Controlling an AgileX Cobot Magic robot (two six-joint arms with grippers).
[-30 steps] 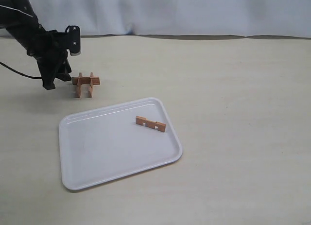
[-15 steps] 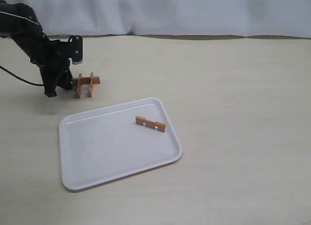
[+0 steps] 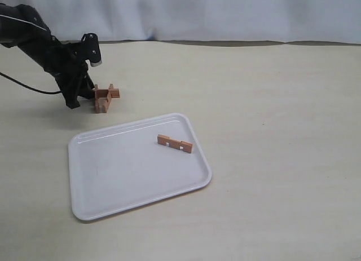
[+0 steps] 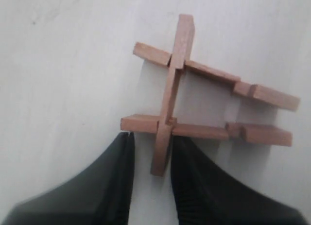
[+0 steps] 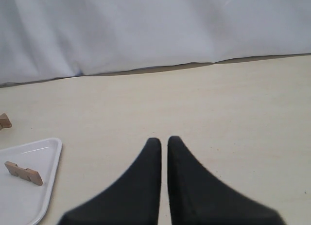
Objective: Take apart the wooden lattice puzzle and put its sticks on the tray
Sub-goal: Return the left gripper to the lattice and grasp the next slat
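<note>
The wooden lattice puzzle (image 3: 105, 97) stands on the table beyond the tray's far left corner. In the left wrist view it shows three sticks: two slanting toward each other and a cross stick (image 4: 171, 98). My left gripper (image 3: 89, 95) is at its left side, open. The cross stick's free end lies between the fingers (image 4: 190, 171), close against one and apart from the other. A single stick (image 3: 175, 143) lies flat on the white tray (image 3: 113, 176), near the far right corner. My right gripper (image 5: 160, 140) hovers shut over bare table, holding nothing; it is out of the exterior view.
A pale cloth backdrop (image 3: 214, 13) closes off the far edge of the table. A black cable (image 3: 28, 87) trails from the left arm across the table at the far left. The right wrist view catches the tray's corner (image 5: 48, 152) with the loose stick (image 5: 20, 172).
My left gripper has swung lower and to the right, bringing its fingers around the cross stick's end. The puzzle has shifted slightly right and turned a little.
</note>
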